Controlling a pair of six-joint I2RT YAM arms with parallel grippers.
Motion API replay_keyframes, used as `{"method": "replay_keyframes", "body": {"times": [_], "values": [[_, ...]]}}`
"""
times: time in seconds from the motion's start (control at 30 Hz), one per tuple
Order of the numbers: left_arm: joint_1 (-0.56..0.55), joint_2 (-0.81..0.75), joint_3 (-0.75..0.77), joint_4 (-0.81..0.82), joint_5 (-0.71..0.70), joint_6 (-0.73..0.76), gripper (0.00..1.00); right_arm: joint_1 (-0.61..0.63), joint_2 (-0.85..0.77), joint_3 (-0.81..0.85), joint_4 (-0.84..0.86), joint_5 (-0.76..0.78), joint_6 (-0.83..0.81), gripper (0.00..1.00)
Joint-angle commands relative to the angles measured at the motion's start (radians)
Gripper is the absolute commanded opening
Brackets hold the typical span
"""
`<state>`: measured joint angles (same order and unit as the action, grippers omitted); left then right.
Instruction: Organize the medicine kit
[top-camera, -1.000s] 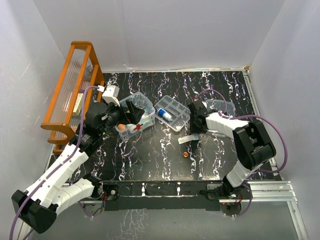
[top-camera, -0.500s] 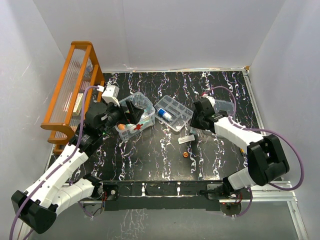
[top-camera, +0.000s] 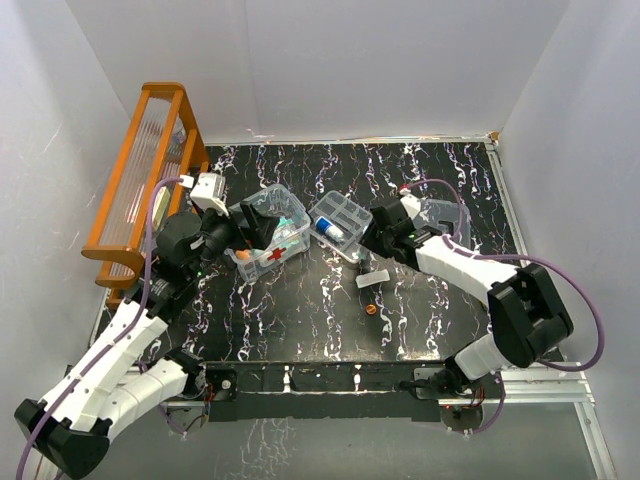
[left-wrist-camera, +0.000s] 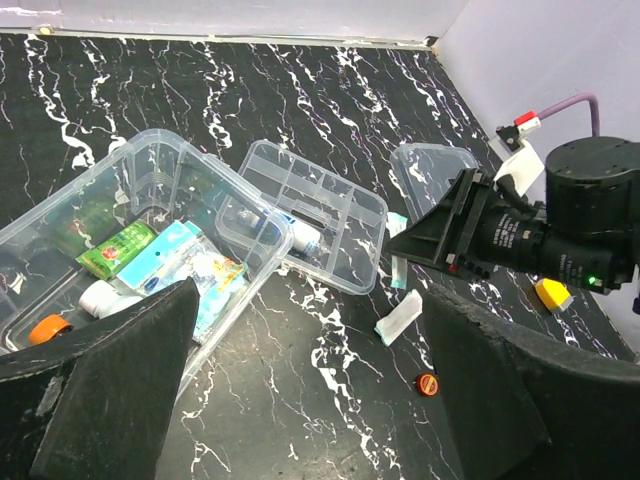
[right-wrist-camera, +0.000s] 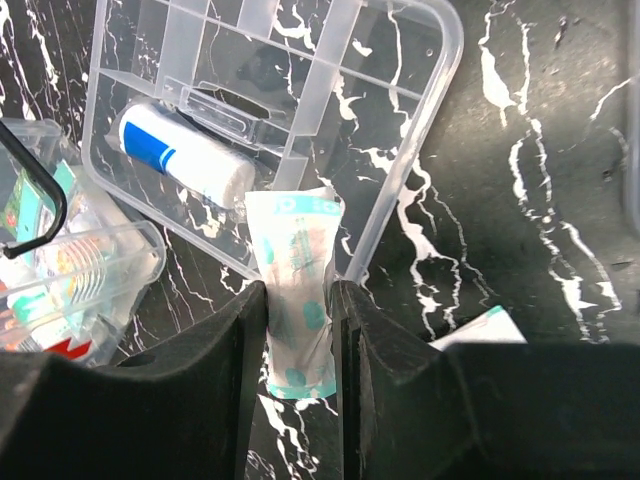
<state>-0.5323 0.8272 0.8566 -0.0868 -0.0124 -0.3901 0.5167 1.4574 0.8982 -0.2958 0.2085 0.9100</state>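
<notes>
My right gripper (right-wrist-camera: 297, 325) is pinching a teal-and-white sachet (right-wrist-camera: 295, 255) between its two fingers. The sachet's lower half is in the grip and its free end points away from me toward the divided tray (right-wrist-camera: 420, 120). That long axis is what the next move depends on. In my wrist view it runs almost square to the tray's near rim, and the free end lies across that rim, just beside the capped end of the blue-and-white tube (right-wrist-camera: 185, 160) already inside. I cannot tell whether the sachet touches the rim or hangs above it. I judge that a short push along that axis, then letting go, would put it in the open compartment beside the tube. My left gripper (left-wrist-camera: 300, 400) is spread wide and holds nothing. It hovers on the tray's left side, over the box (top-camera: 290, 208), so the right arm is the nearer one. The lid (top-camera: 445, 213) lies beyond the tray's right side, and a second packet (top-camera: 372, 278) rests on the table near the tray's front corner.
</notes>
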Motion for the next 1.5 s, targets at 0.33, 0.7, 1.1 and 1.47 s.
{"method": "replay_keyframes", "body": {"times": [0.33, 0.7, 1.1, 1.47], "values": [[-0.005, -0.075, 0.009, -0.047, -0.036, 0.011, 0.93, 0.044, 0.158, 0.099, 0.093, 0.182, 0.156, 0.32], [-0.004, -0.05, 0.031, -0.036, -0.034, 0.027, 0.93, 0.044, 0.194, 0.112, 0.096, 0.193, 0.194, 0.34], [-0.004, -0.036, 0.039, -0.044, -0.025, 0.019, 0.93, 0.043, 0.16, 0.158, 0.034, 0.228, 0.085, 0.38], [-0.004, 0.051, 0.127, -0.011, 0.438, 0.229, 0.93, 0.005, -0.082, 0.01, -0.191, 0.116, -0.066, 0.41]]}}
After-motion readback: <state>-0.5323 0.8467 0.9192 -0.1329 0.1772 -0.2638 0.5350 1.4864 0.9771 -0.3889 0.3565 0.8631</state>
